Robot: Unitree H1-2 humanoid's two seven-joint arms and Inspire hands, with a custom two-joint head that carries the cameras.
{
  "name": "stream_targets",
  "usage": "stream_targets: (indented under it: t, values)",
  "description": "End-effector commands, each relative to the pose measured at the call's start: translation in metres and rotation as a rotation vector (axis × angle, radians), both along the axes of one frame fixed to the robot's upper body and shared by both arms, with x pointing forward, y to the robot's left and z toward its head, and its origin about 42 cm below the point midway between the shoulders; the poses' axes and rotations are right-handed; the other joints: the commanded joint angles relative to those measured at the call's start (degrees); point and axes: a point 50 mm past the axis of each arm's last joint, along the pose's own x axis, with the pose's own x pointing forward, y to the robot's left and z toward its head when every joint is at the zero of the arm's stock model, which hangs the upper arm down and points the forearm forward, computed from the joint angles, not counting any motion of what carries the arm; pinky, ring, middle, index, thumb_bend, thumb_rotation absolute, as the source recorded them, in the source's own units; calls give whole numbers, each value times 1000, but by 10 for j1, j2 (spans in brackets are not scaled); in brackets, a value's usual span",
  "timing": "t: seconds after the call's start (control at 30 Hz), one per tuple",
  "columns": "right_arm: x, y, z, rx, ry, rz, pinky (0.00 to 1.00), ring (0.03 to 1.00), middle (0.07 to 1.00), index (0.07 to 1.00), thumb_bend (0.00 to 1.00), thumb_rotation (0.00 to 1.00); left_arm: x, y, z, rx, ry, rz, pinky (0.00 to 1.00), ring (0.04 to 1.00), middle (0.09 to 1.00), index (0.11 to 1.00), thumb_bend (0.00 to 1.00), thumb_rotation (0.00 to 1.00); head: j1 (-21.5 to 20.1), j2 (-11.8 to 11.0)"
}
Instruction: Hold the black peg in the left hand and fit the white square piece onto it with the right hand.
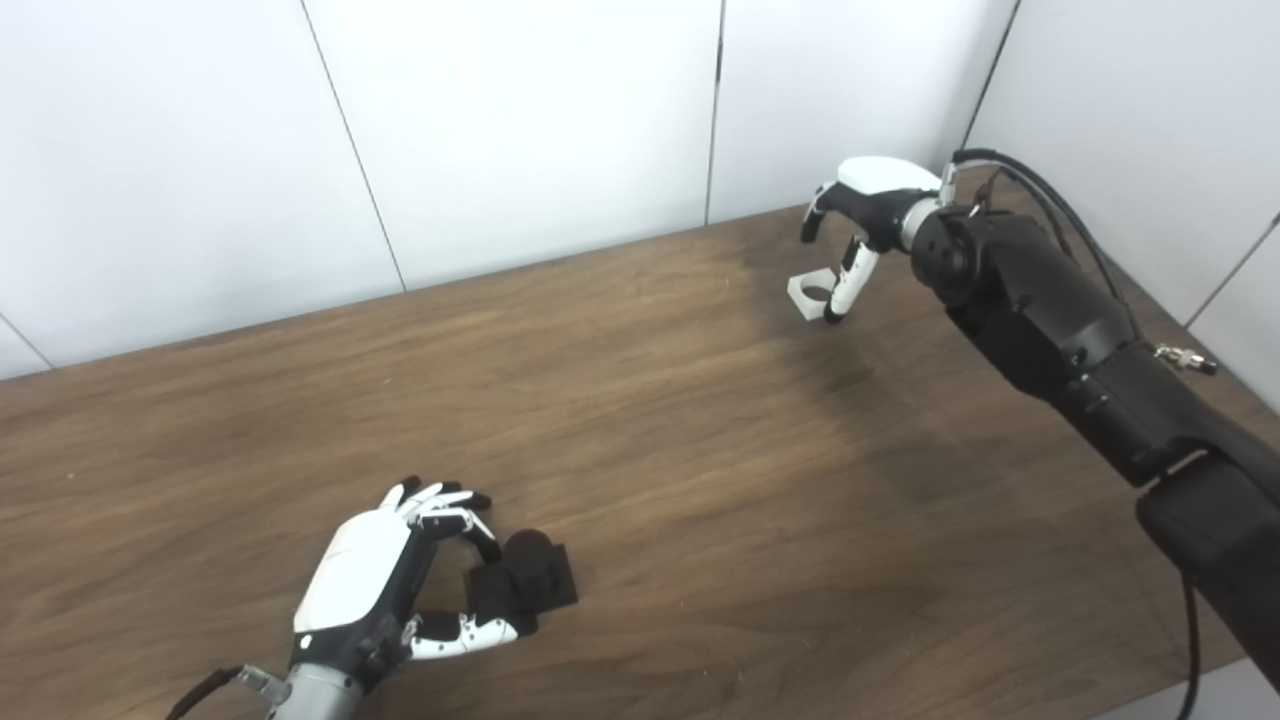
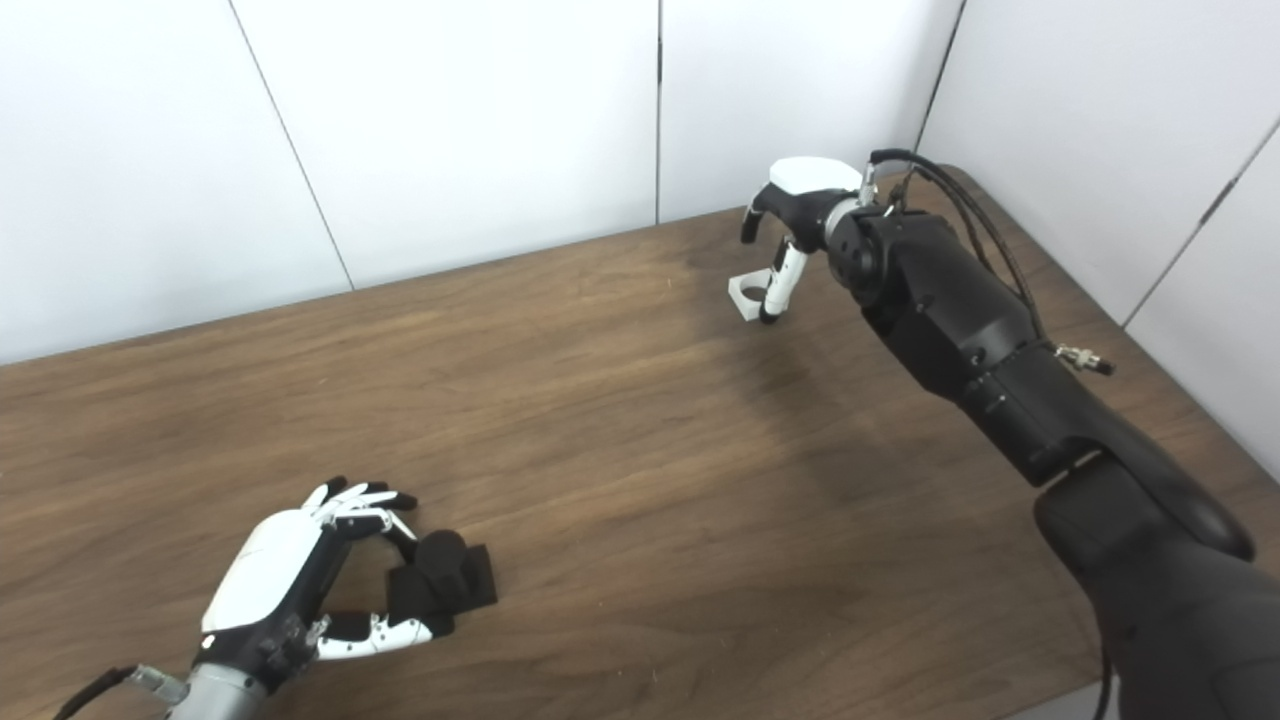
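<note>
The black peg (image 1: 528,572), a round stub on a square black base, stands on the wooden table (image 1: 700,480) at the near left. My left hand (image 1: 385,580) lies beside it with fingers and thumb curled apart around the base, not clamped on it. At the far right lies the white square piece (image 1: 808,293) with a round hole. My right hand (image 1: 865,215) hovers over it, open; its thumb (image 1: 850,285) points down at the piece's right edge and the curled fingers hang above it.
White wall panels (image 1: 520,130) rise directly behind the table's far edge and along its right side. The black right forearm (image 1: 1040,310), with a looping cable, stretches across the right end of the table.
</note>
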Motion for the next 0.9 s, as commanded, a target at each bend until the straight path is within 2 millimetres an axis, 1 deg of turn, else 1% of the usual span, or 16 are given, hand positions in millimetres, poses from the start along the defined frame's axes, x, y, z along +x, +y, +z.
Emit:
stream_targets:
  t: [0.0,0.13,0.33,0.47,0.63,0.73,0.87]
  values:
    - [10,-3,38,-47,-88,-2,961,1000,940,692,875,135,-6,1,-8,38,64,-9,1000,881,801,485,520,47,0,1]
    - [12,-3,34,-65,-78,-2,941,999,929,687,885,136,-5,0,-7,42,63,-8,1000,884,802,485,520,47,2,2]
    - [14,-1,27,-67,-71,-3,958,996,928,687,877,145,-7,0,-8,38,62,-8,1000,881,798,485,520,47,6,2]
    - [13,0,23,-61,-75,7,959,991,926,683,877,134,-8,0,-9,38,60,-8,1000,880,797,485,520,47,7,3]
    - [13,2,20,-60,-72,8,964,997,926,677,870,142,-10,0,-9,38,60,-7,1000,880,798,485,520,47,6,5]
    - [13,1,19,-59,-71,10,944,992,921,665,872,142,-10,-1,-9,36,63,-7,1000,877,796,485,521,47,6,6]
    - [11,1,19,-48,-73,7,944,989,916,645,864,137,-11,-2,-10,39,66,-8,1000,879,799,485,521,48,5,5]
